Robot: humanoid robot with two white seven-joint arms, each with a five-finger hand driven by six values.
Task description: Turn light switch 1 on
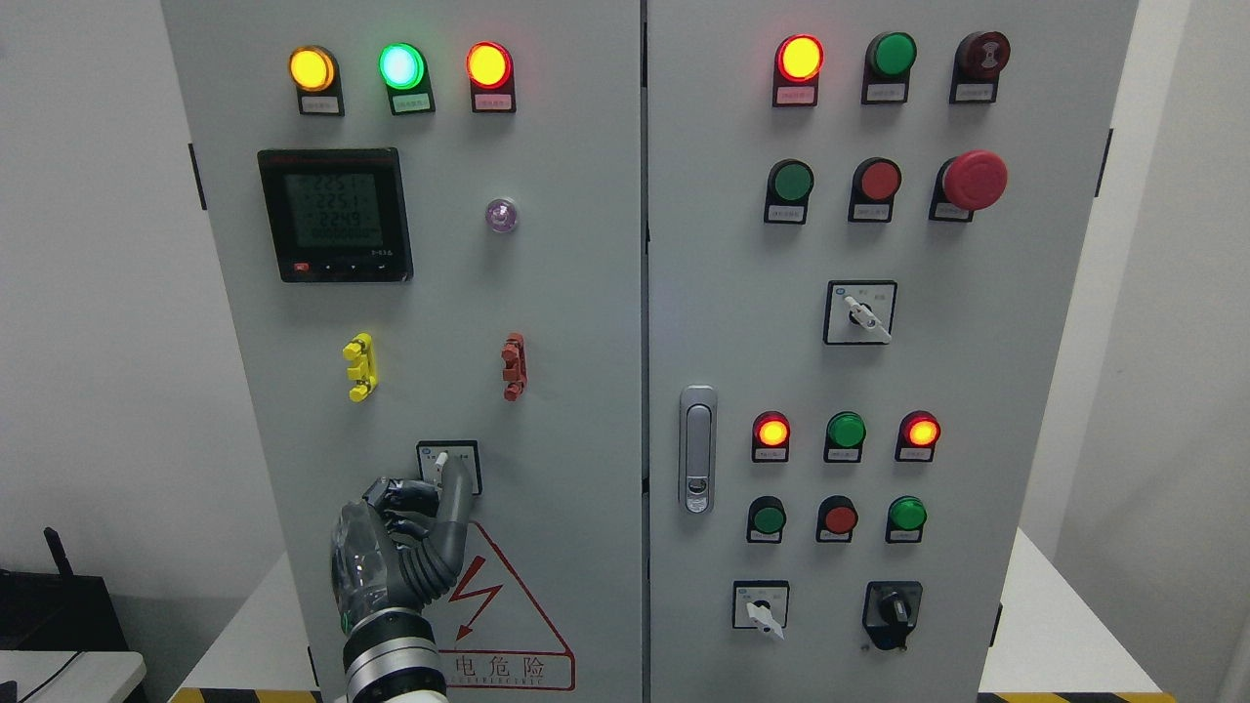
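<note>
Bright, even indoor light, sharp focus across the cabinet (586, 293). Lit indicator lamps (799, 57) bloom with coloured halos and slight overexposure. Meter display (335, 215) digits are readable but soft. Faint shadows beside the buttons. Mild perspective tilt at cabinet edges; no motion blur.

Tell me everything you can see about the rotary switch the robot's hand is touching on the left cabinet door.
The rotary switch is a small square unit with a black frame and white face, mounted low on the left cabinet door, just above the red warning triangle. Its white lever handle points up and slightly left. Small markings on the face are too small to read. The left hand reaches up from below, one extended grey finger lying against the handle and covering the switch's lower middle; the other fingers are curled beside it.
</note>
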